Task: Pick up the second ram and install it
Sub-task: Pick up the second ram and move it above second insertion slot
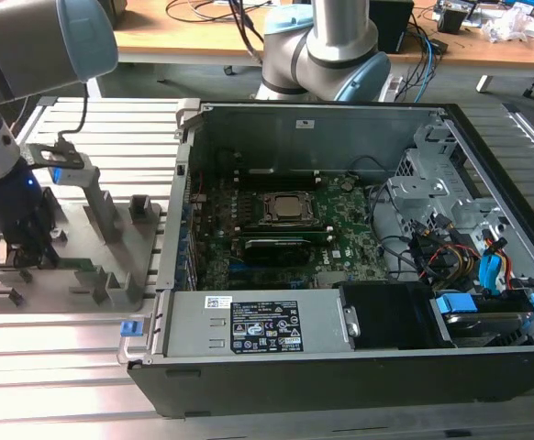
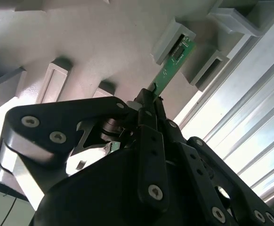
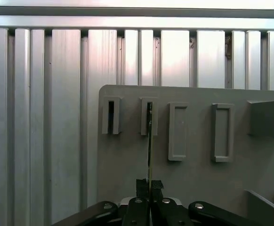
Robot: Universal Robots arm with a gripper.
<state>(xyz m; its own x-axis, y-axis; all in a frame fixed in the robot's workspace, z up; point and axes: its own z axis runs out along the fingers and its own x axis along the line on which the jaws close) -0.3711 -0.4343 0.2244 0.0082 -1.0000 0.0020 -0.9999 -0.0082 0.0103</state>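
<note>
I have the gripper (image 1: 27, 249) low over the grey fixture plate (image 1: 143, 240) at the exterior view's left, well apart from the open computer case (image 1: 322, 119) and its motherboard (image 1: 340, 234). In both wrist views the fingers (image 2: 146, 101) are pinched narrow on one end of the second ram (image 2: 171, 68). The green stick's far end sits in a grey slot block (image 2: 166, 41) on the plate. It appears edge-on in the first wrist view.

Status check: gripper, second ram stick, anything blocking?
Gripper shut on ram stick. Stick's far end at a slot in the grey fixture plate. Nothing seen in the way.
</note>
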